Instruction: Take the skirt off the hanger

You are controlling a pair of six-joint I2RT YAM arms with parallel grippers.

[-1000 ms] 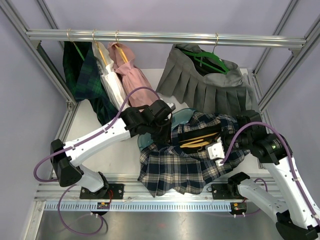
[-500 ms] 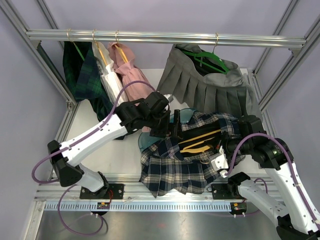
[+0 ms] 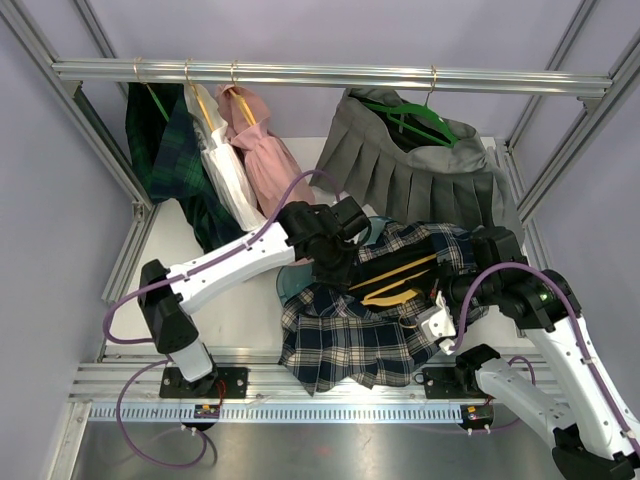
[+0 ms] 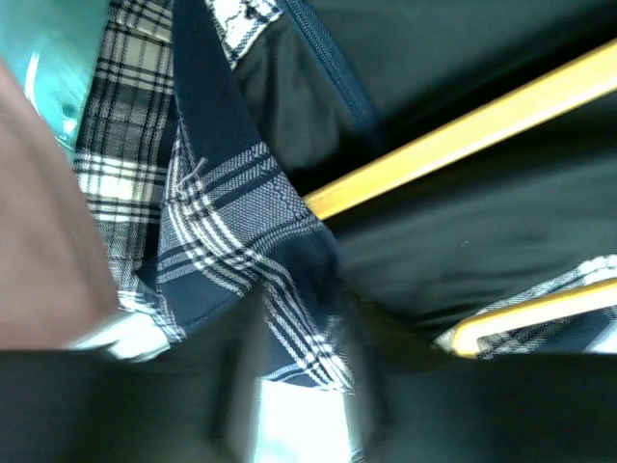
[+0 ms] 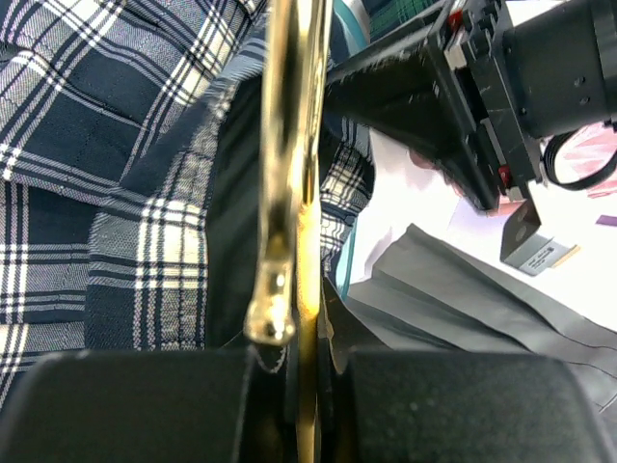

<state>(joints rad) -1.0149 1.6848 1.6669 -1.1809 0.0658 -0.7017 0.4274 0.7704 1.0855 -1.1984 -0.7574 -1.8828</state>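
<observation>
A navy-and-white plaid skirt (image 3: 350, 340) lies on the table, still threaded on a wooden hanger (image 3: 395, 272). My left gripper (image 3: 345, 268) is at the skirt's left waistband end. In the left wrist view its blurred jaws (image 4: 299, 386) stand apart, with a fold of the plaid skirt (image 4: 222, 231) reaching in between them beside the hanger's bar (image 4: 463, 135). My right gripper (image 3: 440, 300) is at the hanger's right side. In the right wrist view this gripper (image 5: 299, 386) is shut on the hanger (image 5: 289, 145), with plaid cloth (image 5: 77, 145) to its left.
A grey pleated skirt (image 3: 420, 175) on a green hanger hangs from the rail (image 3: 330, 75) at back right. Pink (image 3: 265, 150), white and dark green plaid (image 3: 170, 150) garments hang at back left. A teal piece (image 3: 290, 285) lies under the plaid skirt's left edge.
My left gripper has stayed at about the same place by the waistband. It sprang open and has come partway together again. The right gripper has kept its hold on the hanger.
</observation>
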